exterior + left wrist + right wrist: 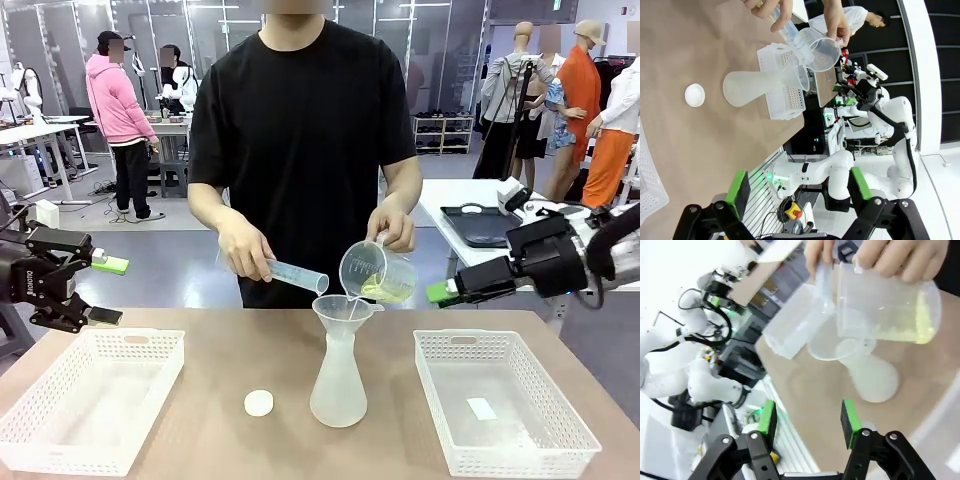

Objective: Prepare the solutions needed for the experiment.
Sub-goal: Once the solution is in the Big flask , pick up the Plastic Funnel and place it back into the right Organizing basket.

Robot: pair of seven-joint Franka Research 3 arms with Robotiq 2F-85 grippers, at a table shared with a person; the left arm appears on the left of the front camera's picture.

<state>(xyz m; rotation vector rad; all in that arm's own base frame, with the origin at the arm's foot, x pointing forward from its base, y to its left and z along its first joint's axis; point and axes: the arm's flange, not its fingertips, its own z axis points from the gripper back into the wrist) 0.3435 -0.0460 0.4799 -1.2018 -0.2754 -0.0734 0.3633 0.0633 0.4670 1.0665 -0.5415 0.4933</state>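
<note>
You see the pale yellow-green watery solution (386,290) mostly in the person's tilted clear plastic beaker (372,268), pouring through a funnel (347,311) into the frosted conical flask (338,388). The transfer seems only partly done. Your left gripper (108,290) gapes wide and your right gripper (808,422) stands half-open, both empty.

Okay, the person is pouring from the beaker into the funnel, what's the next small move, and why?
Probably tip the beaker slightly further: yellow-green solution pools in its low side, its lip sits over the funnel on the flask, and the left end effector and right end effector hang open, clear of it.
</note>
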